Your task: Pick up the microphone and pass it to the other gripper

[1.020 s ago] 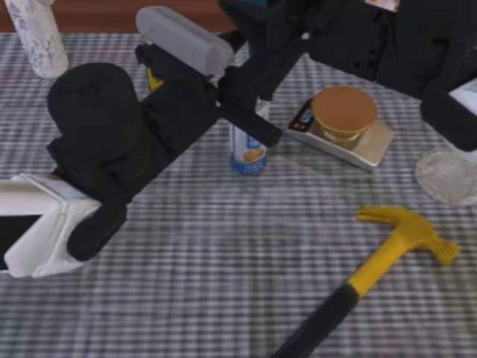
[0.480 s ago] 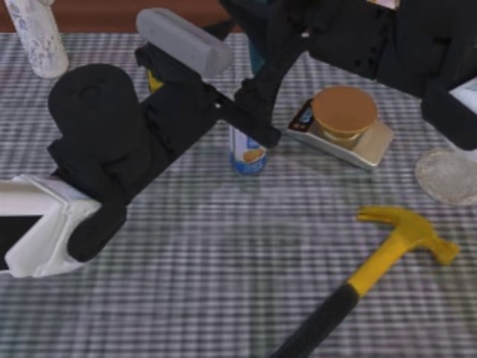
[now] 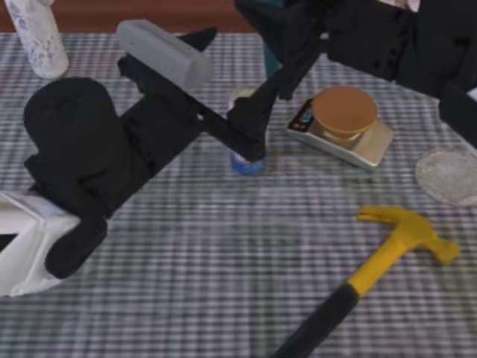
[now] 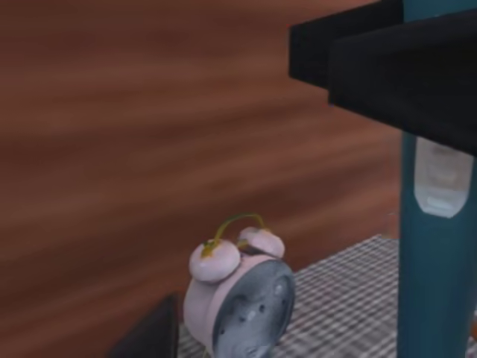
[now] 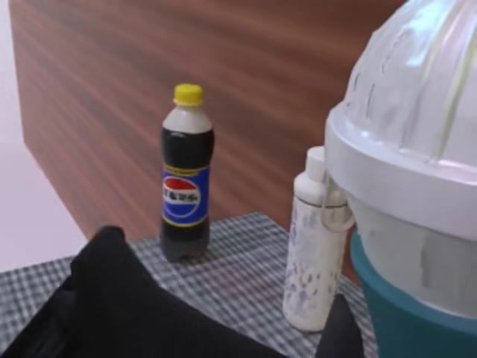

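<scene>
The microphone's ribbed white-grey head (image 5: 417, 112) fills the right wrist view, sitting on the teal handle (image 5: 406, 321). In the left wrist view the handle (image 4: 436, 276) hangs upright with its white switch (image 4: 443, 175), and the all-black right gripper's fingers (image 4: 387, 60) are clamped on it higher up. From above only a sliver of the teal microphone (image 3: 269, 60) shows under the right gripper (image 3: 274, 80), at the table's back centre. The left gripper (image 3: 227, 88), carrying the pale grey block (image 3: 164, 52), is open beside it with fingers spread wide, clear of the handle.
A yellow-and-black hammer (image 3: 373, 268) lies front right. A scale with a brown bowl (image 3: 343, 119), a blue-and-white can (image 3: 247, 162), a white bottle (image 3: 33, 33) and a glass dish (image 3: 447, 175) stand around. A pink alarm clock (image 4: 238, 294) and cola bottle (image 5: 186, 175) sit at the back.
The left arm has drawn back to the left, away from the microphone. The right gripper still holds the microphone and has shifted slightly.
</scene>
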`<state>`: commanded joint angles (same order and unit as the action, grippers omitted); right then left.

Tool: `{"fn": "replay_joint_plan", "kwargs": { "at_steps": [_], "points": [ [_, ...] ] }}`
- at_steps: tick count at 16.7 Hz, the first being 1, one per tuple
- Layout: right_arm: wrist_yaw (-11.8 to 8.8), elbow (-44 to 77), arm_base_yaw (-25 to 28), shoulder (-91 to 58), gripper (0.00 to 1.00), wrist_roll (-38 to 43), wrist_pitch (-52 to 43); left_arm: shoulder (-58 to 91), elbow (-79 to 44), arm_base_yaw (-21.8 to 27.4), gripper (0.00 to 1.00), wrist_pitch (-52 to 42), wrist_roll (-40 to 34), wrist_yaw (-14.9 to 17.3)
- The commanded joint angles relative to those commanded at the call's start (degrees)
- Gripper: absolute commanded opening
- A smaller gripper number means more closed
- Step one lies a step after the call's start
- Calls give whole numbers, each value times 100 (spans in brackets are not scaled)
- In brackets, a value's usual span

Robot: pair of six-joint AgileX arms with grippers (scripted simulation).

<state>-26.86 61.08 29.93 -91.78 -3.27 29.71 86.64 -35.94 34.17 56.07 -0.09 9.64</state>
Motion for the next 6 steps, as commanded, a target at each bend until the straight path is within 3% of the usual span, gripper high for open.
{"fn": "replay_joint_plan", "kwargs": {
  "at_steps": [4,6],
  "points": [
    [-422,-272,-352,312,0,-29,33,-924,897,-210,100,-14,-33,137],
    [-519,-355,-453,377,0,-50,27,-1085,1057,-254,100,-5,-43,173]
  ]
}}
